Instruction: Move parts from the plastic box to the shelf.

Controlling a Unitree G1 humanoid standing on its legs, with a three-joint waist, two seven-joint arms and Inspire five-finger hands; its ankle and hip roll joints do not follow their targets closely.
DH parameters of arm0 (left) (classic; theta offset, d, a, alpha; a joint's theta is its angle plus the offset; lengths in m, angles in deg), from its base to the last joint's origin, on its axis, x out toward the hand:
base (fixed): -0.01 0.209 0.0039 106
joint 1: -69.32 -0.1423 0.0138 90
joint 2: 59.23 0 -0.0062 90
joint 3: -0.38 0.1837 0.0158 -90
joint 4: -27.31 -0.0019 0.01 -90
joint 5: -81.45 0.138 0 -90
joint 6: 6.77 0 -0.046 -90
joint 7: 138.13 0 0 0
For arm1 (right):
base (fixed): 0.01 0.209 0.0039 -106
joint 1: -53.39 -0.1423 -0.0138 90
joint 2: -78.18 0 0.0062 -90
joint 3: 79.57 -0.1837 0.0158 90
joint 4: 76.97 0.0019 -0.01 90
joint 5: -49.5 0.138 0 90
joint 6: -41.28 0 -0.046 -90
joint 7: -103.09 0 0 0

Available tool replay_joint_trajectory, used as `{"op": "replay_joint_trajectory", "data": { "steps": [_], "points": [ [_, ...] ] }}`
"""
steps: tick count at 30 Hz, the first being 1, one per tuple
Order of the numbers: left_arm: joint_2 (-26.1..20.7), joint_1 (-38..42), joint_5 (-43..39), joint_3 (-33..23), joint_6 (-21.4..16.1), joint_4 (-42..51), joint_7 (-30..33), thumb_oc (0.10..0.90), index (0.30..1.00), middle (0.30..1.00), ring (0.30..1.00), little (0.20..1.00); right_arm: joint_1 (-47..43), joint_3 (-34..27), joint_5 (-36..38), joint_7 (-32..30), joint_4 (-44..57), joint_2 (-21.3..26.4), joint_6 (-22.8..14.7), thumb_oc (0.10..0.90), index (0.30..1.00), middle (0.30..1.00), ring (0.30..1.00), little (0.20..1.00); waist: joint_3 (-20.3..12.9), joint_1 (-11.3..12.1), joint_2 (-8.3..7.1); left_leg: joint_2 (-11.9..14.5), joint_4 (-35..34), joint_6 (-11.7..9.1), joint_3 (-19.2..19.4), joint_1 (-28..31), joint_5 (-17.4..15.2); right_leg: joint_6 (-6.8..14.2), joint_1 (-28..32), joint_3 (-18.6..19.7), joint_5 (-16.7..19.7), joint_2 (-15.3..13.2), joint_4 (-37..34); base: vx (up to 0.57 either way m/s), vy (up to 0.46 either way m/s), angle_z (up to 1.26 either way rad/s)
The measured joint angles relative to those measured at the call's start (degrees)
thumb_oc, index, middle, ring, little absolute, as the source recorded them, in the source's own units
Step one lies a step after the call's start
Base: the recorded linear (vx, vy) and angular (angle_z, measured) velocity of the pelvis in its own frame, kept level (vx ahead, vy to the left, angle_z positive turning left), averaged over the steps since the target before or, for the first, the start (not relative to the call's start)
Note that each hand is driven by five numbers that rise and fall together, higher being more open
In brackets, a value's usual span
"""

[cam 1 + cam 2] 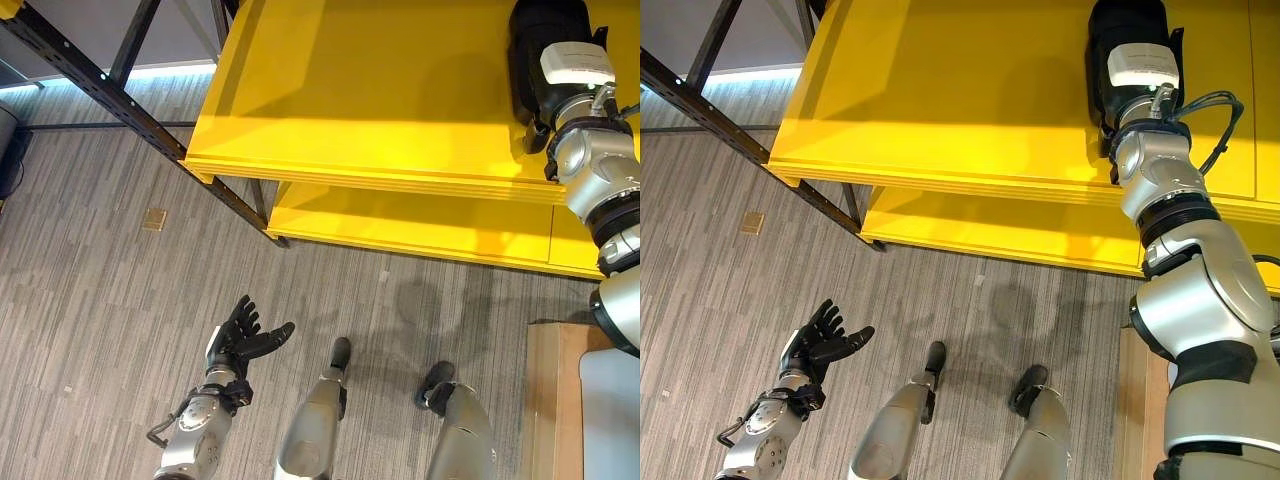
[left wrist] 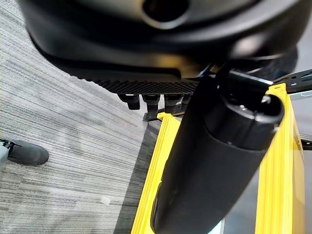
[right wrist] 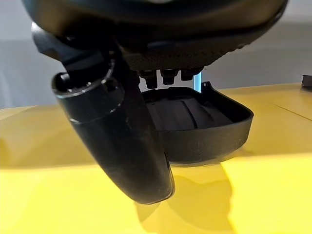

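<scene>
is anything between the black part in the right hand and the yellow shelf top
Nothing visible. The right hand is over the yellow shelf with the black part just above or on its top board; the bare yellow surface lies around and beneath it. The left hand hangs open over the floor.

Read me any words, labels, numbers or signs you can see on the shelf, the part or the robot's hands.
None can be read.
Yellow shelf: bare painted boards, no text or sign.
Black part under the right hand on the top board: no marking shows.
Left hand, open over the floor: no lettering shows.
White label on the right wrist: any print is too small to read.
</scene>
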Motion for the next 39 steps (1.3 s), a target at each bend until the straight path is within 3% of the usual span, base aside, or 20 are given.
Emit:
{"op": "replay_joint_trajectory", "data": {
  "steps": [39],
  "points": [
    [0.0,-0.5,0.0,0.0,0.0,0.0,-0.1,0.900,1.000,1.000,1.000,1.000,-1.9,1.6,-0.2,0.0,-0.1,1.4,0.1,0.900,1.000,1.000,1.000,1.000,0.0,0.3,0.00,-0.2,-2.0,-0.2,-1.0,-0.5,1.5,0.0,-1.1,-0.6,-0.4,-0.5,0.7,0.00,0.000,0.01]
  ]
}}
